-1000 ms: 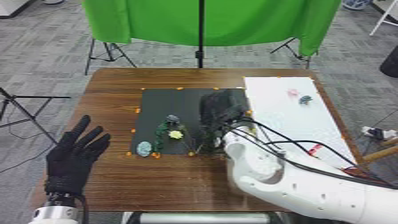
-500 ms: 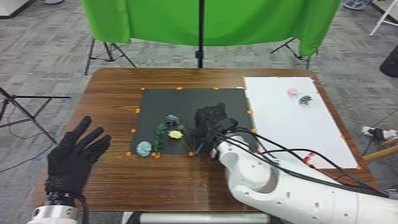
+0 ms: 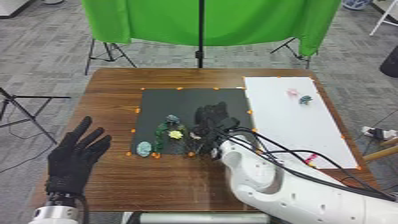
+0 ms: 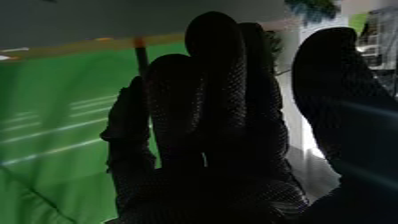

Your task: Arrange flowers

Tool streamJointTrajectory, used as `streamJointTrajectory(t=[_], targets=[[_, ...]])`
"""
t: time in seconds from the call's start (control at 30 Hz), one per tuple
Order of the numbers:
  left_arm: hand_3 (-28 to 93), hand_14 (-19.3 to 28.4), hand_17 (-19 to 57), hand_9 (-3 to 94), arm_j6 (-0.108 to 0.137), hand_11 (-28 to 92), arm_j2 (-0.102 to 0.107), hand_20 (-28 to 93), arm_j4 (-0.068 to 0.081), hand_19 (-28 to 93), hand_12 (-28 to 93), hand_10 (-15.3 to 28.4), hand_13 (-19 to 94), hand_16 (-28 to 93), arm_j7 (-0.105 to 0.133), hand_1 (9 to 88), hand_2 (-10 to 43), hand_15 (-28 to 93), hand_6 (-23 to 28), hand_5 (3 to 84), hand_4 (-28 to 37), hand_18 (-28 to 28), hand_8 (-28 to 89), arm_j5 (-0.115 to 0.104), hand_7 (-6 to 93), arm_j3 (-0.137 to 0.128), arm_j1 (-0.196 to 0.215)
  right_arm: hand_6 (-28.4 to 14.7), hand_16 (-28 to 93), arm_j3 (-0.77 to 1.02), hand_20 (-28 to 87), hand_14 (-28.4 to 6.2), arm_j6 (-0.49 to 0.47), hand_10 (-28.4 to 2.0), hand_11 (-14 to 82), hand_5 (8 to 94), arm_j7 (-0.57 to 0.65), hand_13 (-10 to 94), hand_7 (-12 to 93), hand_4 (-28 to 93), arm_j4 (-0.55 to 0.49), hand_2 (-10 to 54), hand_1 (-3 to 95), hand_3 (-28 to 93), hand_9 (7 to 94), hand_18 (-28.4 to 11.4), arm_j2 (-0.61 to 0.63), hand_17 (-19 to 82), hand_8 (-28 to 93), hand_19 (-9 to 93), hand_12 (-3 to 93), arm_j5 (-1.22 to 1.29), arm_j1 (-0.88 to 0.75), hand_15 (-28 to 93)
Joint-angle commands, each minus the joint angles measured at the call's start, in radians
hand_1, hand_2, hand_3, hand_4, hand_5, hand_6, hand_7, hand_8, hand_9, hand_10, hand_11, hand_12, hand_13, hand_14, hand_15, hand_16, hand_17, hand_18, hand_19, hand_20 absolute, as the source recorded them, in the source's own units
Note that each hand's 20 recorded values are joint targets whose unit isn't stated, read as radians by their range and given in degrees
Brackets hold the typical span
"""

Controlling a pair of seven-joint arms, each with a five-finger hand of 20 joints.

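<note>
My right hand [image 3: 211, 118] is over the right part of the black mat [image 3: 171, 104], its fingers extended. In the right wrist view my right hand [image 4: 222, 120] is open, with the thumb apart from straight fingers and nothing held. A dark bluish-green flower [image 4: 311, 9] shows beyond the fingertips. On the mat, a yellow flower [image 3: 175, 134], a grey-blue one [image 3: 172, 119] and a pale blue one [image 3: 144, 147] lie around green stems [image 3: 161, 136]. A small pale pinkish flower [image 3: 196, 135] is beside my right hand. My left hand [image 3: 71, 162] is open at the table's left edge.
A white sheet [image 3: 289, 125] right of the mat holds a pink flower [image 3: 292, 92] and a blue-green flower [image 3: 306, 100]. Orange markers edge both. A green cloth [image 3: 213, 22] hangs behind the wooden table [image 3: 169, 185].
My right hand has moved left and a little nearer from the mat's right edge. The small pinkish flower has come into sight beside it. The left hand stayed still.
</note>
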Motion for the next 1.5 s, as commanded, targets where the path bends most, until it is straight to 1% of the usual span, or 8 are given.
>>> streamJointTrajectory(t=[0.03, 0.43, 0.9, 0.97, 1.1, 1.3, 1.43, 1.5], targets=[[76, 27.0, -8.8, 29.1, 0.012, 18, -0.002, 7, -0.002, 56, 10, 17.9, 21, -8, 0.018, 18.1, 7.1, 41, 5.1, 30.8, -28.3, 28.4, -11, -0.006, 11.5, 0.003, 0.017, 2.6, 18, 0.12, 51, -8.8, 0.066, -10.6, 39.1, 71.2, 0.049, 64, 14, -28, -0.025, -9.5, 35.6, 78, 78.8, -23.2, 0.131, 19, -13, 80, 18.4, 0.049, 0.03, 75], [77, 27.0, -8.8, 29.1, 0.016, 18, 0.004, 7, -0.002, 57, 10, 17.9, 21, -8, 0.024, 18.1, 6.9, 41, 5.0, 30.8, -28.3, 28.4, -11, -0.01, 11.7, 0.009, 0.015, 0.8, 13, 0.076, 48, -12.7, 0.061, -13.9, 27.2, 61.0, 0.226, 54, 15, -28, 0.227, -9.5, 34.0, 80, 63.9, -23.6, 0.292, 17, -13, 77, 14.4, 0.08, 0.201, 70], [76, 26.9, -8.8, 29.1, 0.023, 18, 0.01, 7, -0.002, 56, 10, 17.9, 21, -8, 0.044, 17.7, 6.9, 41, 5.1, 30.7, -28.3, 28.4, -11, -0.018, 11.5, 0.014, 0.019, 1.9, 9, 0.17, 45, -13.7, -0.251, -14.6, 23.4, 55.4, 0.207, 48, 16, -28, 0.392, -9.5, 32.7, 82, 56.9, -22.8, 0.227, 13, -14, 74, 13.6, 0.162, 0.148, 68], [76, 26.9, -8.8, 29.1, 0.034, 18, 0.027, 7, -0.002, 56, 10, 17.9, 21, -8, 0.063, 17.7, 6.9, 41, 5.0, 30.7, -28.3, 28.4, -10, -0.034, 11.5, 0.021, 0.021, 2.2, 9, 0.172, 45, -13.7, -0.261, -14.5, 22.9, 55.0, 0.204, 48, 16, -28, 0.405, -9.5, 32.4, 81, 56.7, -22.9, 0.211, 13, -14, 74, 13.6, 0.168, 0.141, 67], [76, 27.1, -8.8, 29.1, 0.046, 18, 0.041, 7, -0.002, 56, 10, 17.9, 21, -8, 0.081, 17.7, 6.9, 41, 5.0, 30.7, -28.3, 28.4, -11, -0.05, 11.6, 0.03, 0.023, 2.6, 9, 0.158, 45, -12.9, -0.284, -14.2, 22.5, 54.8, 0.166, 50, 16, -28, 0.437, -9.5, 32.1, 81, 57.8, -23.0, 0.186, 12, -14, 74, 13.6, 0.135, 0.148, 66], [76, 27.0, -8.8, 29.2, 0.036, 18, 0.034, 7, 0.001, 56, 10, 18.0, 21, -8, 0.062, 17.7, 6.9, 41, 5.0, 30.7, -28.3, 28.4, -11, -0.037, 11.6, 0.027, 0.009, 3.7, 9, 0.192, 45, -12.2, -0.392, -13.8, 22.1, 53.9, 0.152, 52, 17, -28, 0.465, -9.5, 33.1, 82, 59.2, -23.4, 0.151, 13, -14, 74, 13.6, 0.136, 0.132, 66], [76, 27.0, -8.8, 29.2, 0.031, 18, 0.034, 7, 0.0, 56, 10, 18.0, 21, -8, 0.056, 17.8, 7.0, 41, 5.0, 30.7, -28.3, 28.4, -11, -0.036, 11.6, 0.024, 0.01, 5.2, 11, 0.234, 46, -9.5, -0.405, -11.0, 21.0, 61.6, 0.208, 61, 16, -28, 0.475, -9.5, 38.3, 80, 68.6, -23.7, 0.129, 17, -15, 75, 13.6, 0.198, 0.091, 62], [76, 27.0, -8.8, 29.2, 0.032, 18, 0.034, 7, 0.001, 56, 10, 18.0, 21, -8, 0.05, 17.8, 7.0, 41, 5.0, 30.7, -28.3, 28.4, -11, -0.036, 11.6, 0.026, 0.007, 5.3, 20, 0.254, 46, -5.9, -0.396, -9.2, 17.3, 67.9, 0.228, 67, 17, -28, 0.472, -9.5, 44.8, 77, 76.4, -23.1, 0.125, 20, -10, 76, 18.3, 0.214, 0.063, 57]])
